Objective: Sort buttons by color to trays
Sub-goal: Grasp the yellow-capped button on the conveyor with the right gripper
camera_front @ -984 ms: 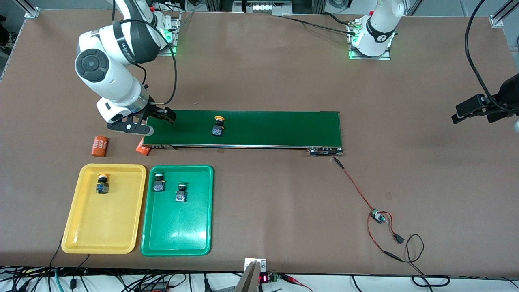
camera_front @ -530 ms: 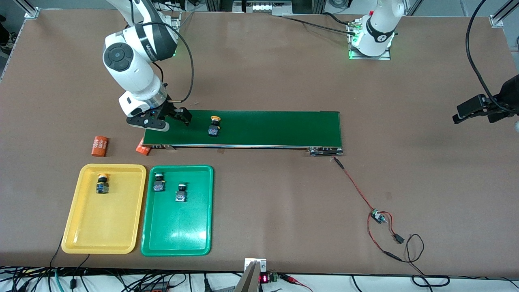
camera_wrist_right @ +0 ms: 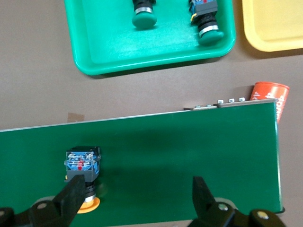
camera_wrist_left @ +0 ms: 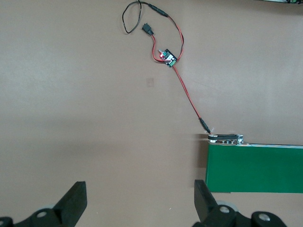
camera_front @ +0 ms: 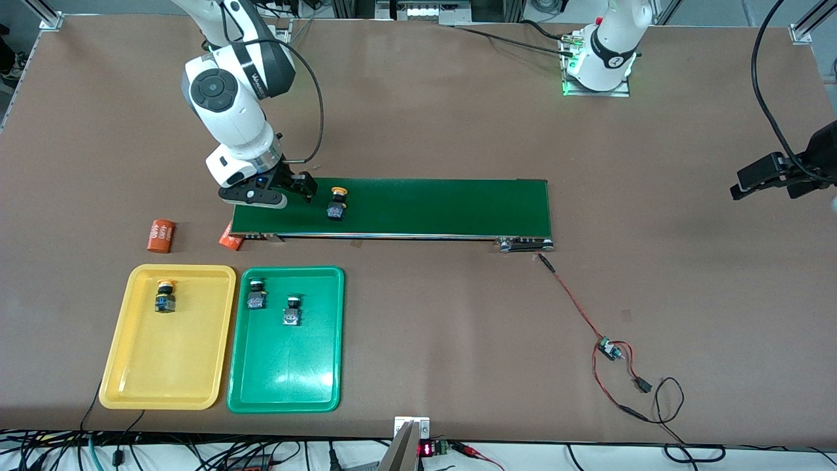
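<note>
On belt: yellow button, on its side, small, rigid, likely light.
Hold: blue-black body; cap probably slippery.
Right gripper: spread, beside it.
Left gripper: spread, waiting.

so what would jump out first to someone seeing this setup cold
Probably the right gripper, open over the conveyor belt beside a yellow button. Next, the yellow tray with one yellow button and the green tray with two green buttons, nearer the front camera.
</note>
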Controlling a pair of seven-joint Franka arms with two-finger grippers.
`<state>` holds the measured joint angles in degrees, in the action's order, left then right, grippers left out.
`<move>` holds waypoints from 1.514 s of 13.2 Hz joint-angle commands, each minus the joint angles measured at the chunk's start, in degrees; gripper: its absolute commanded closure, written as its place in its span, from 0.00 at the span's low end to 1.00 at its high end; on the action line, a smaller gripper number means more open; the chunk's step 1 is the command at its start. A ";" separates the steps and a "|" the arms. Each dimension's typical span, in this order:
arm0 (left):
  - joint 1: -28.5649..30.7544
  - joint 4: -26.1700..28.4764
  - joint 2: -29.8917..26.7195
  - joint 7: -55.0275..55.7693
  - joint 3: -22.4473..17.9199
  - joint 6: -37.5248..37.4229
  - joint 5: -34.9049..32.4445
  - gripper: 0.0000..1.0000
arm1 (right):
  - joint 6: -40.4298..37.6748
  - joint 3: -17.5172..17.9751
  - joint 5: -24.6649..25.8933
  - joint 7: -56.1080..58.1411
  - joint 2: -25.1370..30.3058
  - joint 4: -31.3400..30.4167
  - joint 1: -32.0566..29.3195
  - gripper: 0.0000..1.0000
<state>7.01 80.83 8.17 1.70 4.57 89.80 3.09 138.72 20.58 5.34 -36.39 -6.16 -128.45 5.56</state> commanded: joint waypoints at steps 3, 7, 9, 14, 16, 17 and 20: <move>0.20 -0.32 0.00 -0.03 -0.18 -0.24 -1.07 0.00 | 4.27 0.43 2.73 -3.42 -3.68 -0.13 0.94 0.00; 0.20 -0.32 0.00 -0.03 -0.26 -0.24 -1.07 0.00 | 6.91 0.43 4.67 -3.86 -6.14 0.04 0.85 0.00; 0.20 -0.23 0.00 -0.20 -0.26 -0.24 -1.07 0.00 | 7.79 0.34 4.68 -3.86 -7.20 0.13 0.85 0.00; 0.20 -0.23 0.00 -0.29 -0.26 -0.33 -1.07 0.00 | 8.15 0.34 5.82 -3.95 -8.43 0.31 0.77 0.00; 0.20 -0.32 -0.09 -0.38 -0.18 -0.33 -1.16 0.00 | 9.02 0.25 6.69 -3.86 -8.87 0.31 0.68 0.10; 0.20 -0.41 -0.09 -0.38 0.00 -0.33 -1.16 0.00 | 9.29 0.25 7.22 -3.86 -9.13 0.31 0.68 0.16; 0.20 -0.41 -0.09 -0.38 0.09 -0.33 -1.16 0.00 | 9.46 0.17 7.92 -3.86 -9.93 0.31 0.41 0.21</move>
<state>7.22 80.85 8.20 1.69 4.45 89.80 3.09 147.28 20.68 11.53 -38.91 -15.19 -128.44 6.28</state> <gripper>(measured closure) 0.000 0.203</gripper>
